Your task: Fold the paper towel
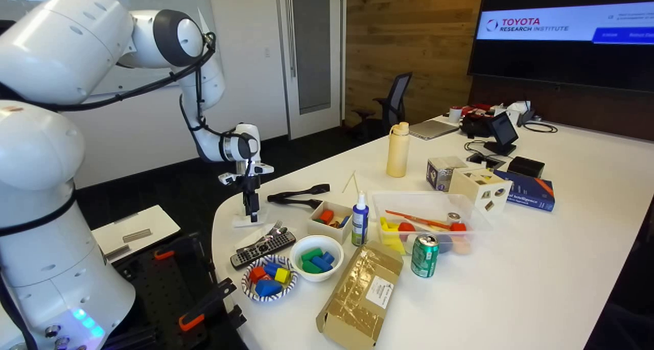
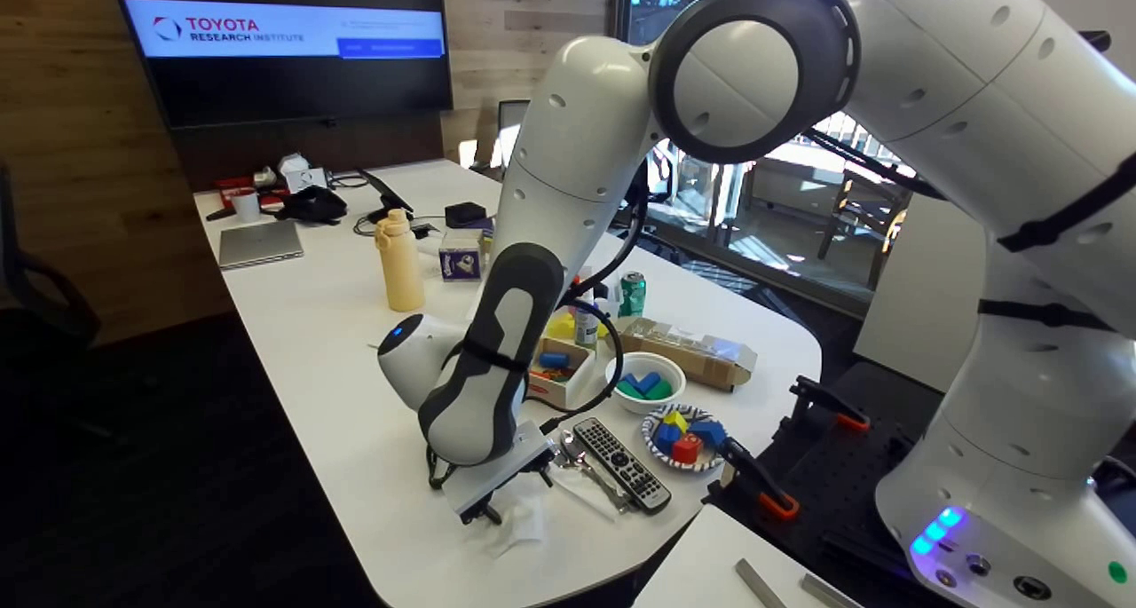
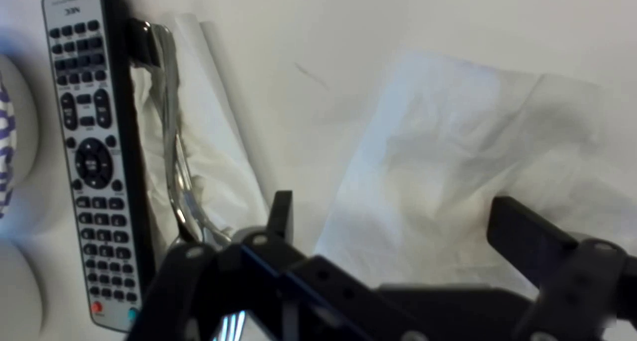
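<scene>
1. Paper towel (image 3: 423, 181), one thin, white, creased sheet: we see it under the black gripper (image 3: 393, 206), below the gap between the jaws and reaching beneath one of them, on the white table (image 1: 511, 288).
2. The jaws stand wide apart, holding nothing; whether they touch the towel we cannot tell.
3. Beyond the other jaw we count one more white sheet (image 3: 221, 157), metal cutlery (image 3: 170, 107) on it too overlapped to number, and one long silver-and-black remote control (image 3: 92, 164).
4. Past the remote from the jaws we count one round white bowl (image 1: 327, 275), one round blue-and-white patterned bowl (image 1: 250, 290) and, well apart, one green metal can (image 1: 424, 258).
</scene>
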Motion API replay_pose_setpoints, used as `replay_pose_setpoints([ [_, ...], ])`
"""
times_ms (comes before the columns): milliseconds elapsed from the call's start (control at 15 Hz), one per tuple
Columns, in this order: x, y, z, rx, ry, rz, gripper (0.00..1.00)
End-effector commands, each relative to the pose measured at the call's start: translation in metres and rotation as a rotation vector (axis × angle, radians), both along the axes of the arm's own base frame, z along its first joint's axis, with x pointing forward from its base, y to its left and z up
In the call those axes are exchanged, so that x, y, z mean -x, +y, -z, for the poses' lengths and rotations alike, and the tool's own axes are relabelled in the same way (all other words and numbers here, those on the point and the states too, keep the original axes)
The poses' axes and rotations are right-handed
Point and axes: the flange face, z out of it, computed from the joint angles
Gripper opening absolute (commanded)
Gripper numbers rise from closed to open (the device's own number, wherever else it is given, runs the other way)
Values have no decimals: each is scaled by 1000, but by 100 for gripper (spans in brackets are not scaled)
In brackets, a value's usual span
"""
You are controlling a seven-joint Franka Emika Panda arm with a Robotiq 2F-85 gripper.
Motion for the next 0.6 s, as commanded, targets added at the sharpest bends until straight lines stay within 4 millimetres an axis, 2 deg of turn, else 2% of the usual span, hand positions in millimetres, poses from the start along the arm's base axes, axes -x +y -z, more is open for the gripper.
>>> replay_pose_setpoints([
  [0, 16, -16, -10, 34, -1, 67, 100],
  [333, 25, -29, -15, 49, -3, 106, 100],
  [533, 21, -26, -35, 22, -37, 95, 100],
])
